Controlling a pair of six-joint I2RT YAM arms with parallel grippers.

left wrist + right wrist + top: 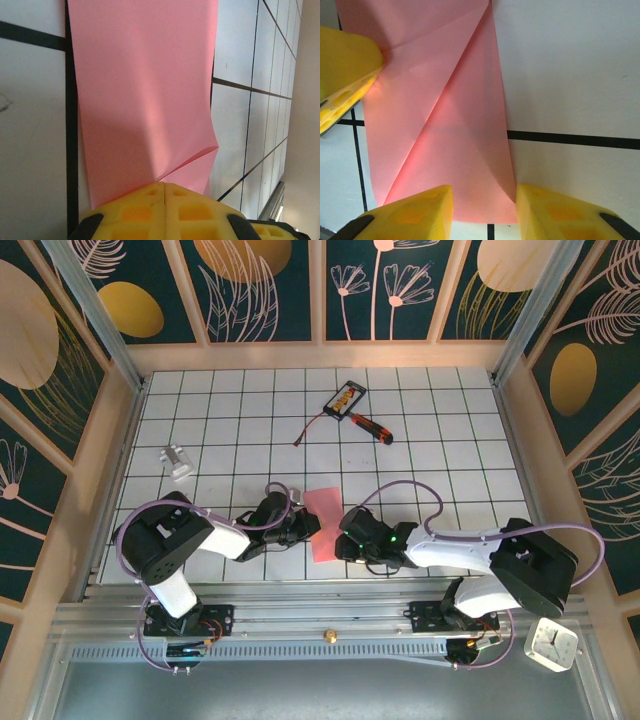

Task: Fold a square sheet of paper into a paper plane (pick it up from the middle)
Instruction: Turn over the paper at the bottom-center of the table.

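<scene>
Top external, lower centre: the pink paper sheet (322,525) lies folded into a narrow strip, with diagonal creases and one flap lifted. Left gripper (164,189) is clenched, pinching its edge; right gripper (485,202) straddles one end, jaws parted.

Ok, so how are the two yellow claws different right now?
The left gripper is shut, its fingers pressed together; the right gripper is open, its fingers apart. The left gripper's tips touch one side of the pink paper, while the right gripper has the paper's opposite edge between its fingers. Both have yellow fingers and sit low at the same folded sheet.
</scene>
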